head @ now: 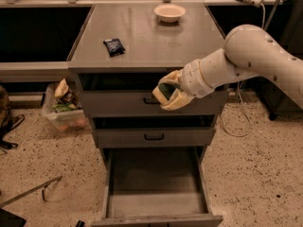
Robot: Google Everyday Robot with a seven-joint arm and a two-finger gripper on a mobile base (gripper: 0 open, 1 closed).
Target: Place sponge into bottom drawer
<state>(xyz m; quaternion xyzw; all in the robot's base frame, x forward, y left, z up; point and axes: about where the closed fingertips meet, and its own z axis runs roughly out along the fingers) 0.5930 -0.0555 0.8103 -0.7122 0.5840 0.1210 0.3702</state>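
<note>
My gripper (166, 95) hangs in front of the top drawer's face, below the counter's front edge. It is shut on the sponge (166, 90), whose dark green top shows between the pale fingers (177, 101). The bottom drawer (156, 203) is pulled fully open below, its flat grey floor bare. The gripper is well above it and slightly to the right of its middle.
A dark blue packet (114, 47) and a white bowl (169, 12) sit on the grey counter (142, 37). Two shallower drawers with black handles (154, 137) are slightly open. A clear bin of packets (64, 110) stands on the floor at the left. A cable (239, 112) hangs at the right.
</note>
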